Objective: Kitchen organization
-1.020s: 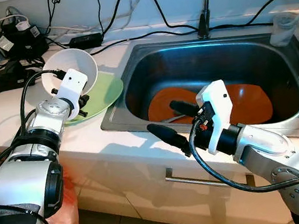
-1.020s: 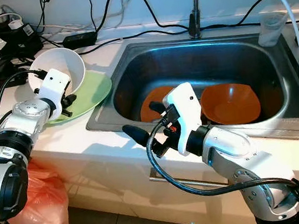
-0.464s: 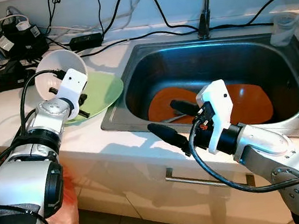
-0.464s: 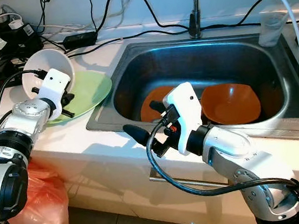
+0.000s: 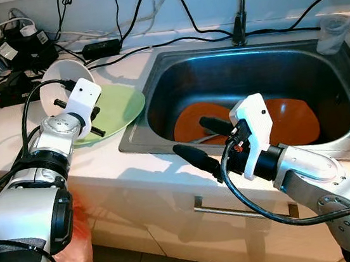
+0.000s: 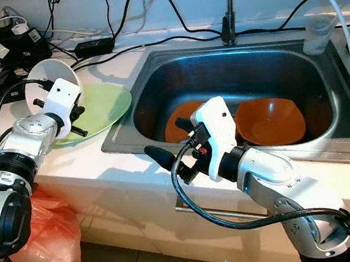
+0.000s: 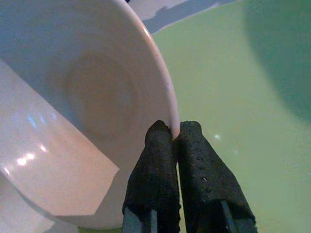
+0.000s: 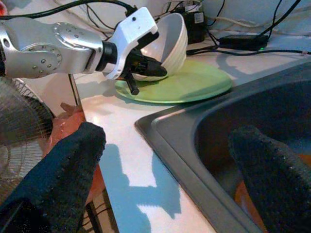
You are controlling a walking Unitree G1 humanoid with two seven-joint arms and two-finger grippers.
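Eye views: left gripper (image 5: 85,114) clamped on rim of white bowl (image 5: 58,81), tilted over green plate (image 5: 121,105); right gripper (image 5: 203,141) spread apart at sink (image 5: 155,76) edge; left wrist: fingers (image 7: 155,165) pinch rim.

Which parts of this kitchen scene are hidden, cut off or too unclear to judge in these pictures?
- Orange dishes in the sink: in both eye views the right pincer and its arm cover their near parts, so their number is unclear.
- Tap: its top is cut off by the upper edge of the eye views.
- White bowl, pinched at the rim by the left pincer: whether it still touches the green plate cannot be told.
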